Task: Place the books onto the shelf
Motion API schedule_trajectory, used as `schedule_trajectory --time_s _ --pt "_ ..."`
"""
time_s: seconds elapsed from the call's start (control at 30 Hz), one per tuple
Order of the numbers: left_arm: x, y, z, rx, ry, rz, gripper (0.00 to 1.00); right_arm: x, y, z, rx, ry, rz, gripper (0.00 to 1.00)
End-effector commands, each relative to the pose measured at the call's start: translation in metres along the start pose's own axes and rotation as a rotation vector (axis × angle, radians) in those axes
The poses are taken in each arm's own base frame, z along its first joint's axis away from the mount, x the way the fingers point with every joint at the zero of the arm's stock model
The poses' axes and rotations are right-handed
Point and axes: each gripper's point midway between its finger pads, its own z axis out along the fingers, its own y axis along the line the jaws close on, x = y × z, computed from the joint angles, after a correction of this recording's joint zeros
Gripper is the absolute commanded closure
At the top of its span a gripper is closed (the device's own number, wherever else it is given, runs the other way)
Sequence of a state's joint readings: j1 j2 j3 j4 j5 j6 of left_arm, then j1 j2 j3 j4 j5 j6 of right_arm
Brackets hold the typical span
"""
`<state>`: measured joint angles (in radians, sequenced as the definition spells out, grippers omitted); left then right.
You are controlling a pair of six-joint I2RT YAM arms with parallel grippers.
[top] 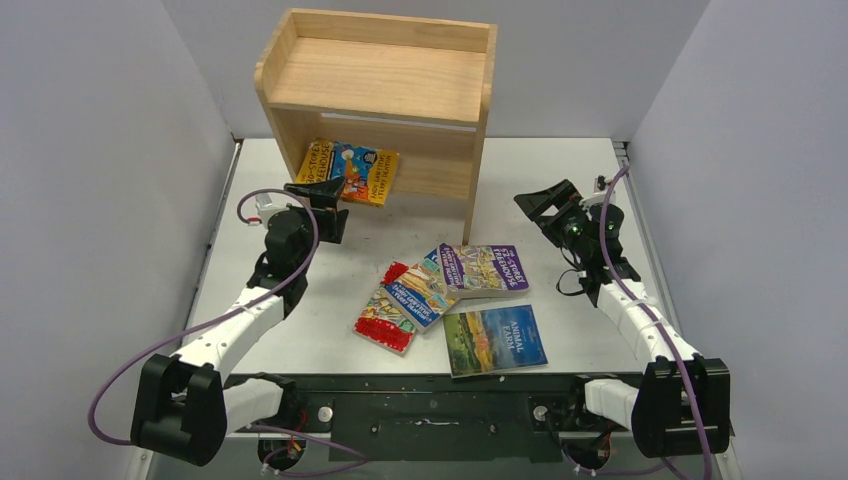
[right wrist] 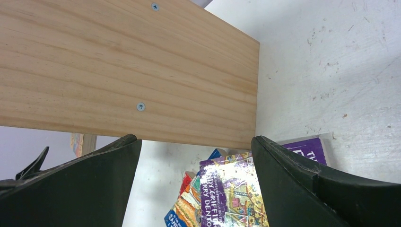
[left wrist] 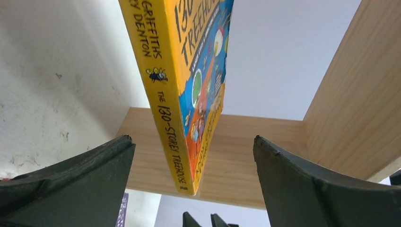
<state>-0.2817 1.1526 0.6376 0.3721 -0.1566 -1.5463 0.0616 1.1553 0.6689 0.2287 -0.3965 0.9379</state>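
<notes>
— From above?
— The yellow-orange book (top: 350, 170) leans in the lower compartment of the shelf (top: 380, 85); the four other books (top: 485, 268) lie on the near table (top: 310, 335). The left gripper (top: 322, 205) is just beside the shelved one, the right gripper (top: 545, 205) right of the shelf.
— Left wrist?
— Fingers (left wrist: 71, 179) spread, the book between them, not touching.
— Right wrist?
— Fingers (right wrist: 312, 179) spread wide, empty, facing the shelf's side.

The shelf (top: 380, 80) is displaying pale natural wood with a straight grain. The yellow book (top: 350, 172) is displaying a yellow spine with black lettering and a blue-and-orange illustrated cover. The purple book (top: 490, 268), blue book (top: 425, 292) and red-edged book (top: 385, 322) are displaying busy cartoon artwork. The landscape book (top: 495, 340) is displaying blue sky over green fields. The desk (top: 560, 190) is displaying scuffed white.
</notes>
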Motion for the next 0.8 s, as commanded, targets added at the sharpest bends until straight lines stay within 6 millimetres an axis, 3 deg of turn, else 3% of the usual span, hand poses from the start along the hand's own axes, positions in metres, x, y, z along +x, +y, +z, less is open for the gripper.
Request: schedule_trajectory --time_s 0.0,0.2,0.3,0.4,0.47,0.7,0.77 --pt "0.011 -0.027 -0.008 0.116 0.078 0.03 0.04 -0.009 0.014 0.001 -0.048 -0.035 -0.029 0.1" --pt "0.012 -0.024 -0.002 0.134 0.085 0.037 0.03 -0.008 0.014 0.001 -0.051 -0.031 -0.025 0.1" --pt "0.014 -0.021 0.002 0.147 0.09 0.025 0.29 -0.008 0.015 0.001 -0.052 -0.03 -0.026 0.1" --pt "0.014 -0.02 0.006 0.154 0.089 0.012 0.48 -0.008 0.016 0.001 -0.053 -0.029 -0.028 0.1" --pt "0.014 -0.02 0.007 0.159 0.088 0.006 0.53 -0.008 0.016 0.001 -0.053 -0.028 -0.028 0.1" --pt "0.005 -0.019 0.007 0.168 0.035 -0.014 0.92 -0.008 0.016 0.001 -0.049 -0.026 -0.029 0.1" --pt "0.001 -0.019 0.007 0.177 0.01 -0.036 0.97 -0.008 0.015 0.002 -0.048 -0.025 -0.029 0.1"
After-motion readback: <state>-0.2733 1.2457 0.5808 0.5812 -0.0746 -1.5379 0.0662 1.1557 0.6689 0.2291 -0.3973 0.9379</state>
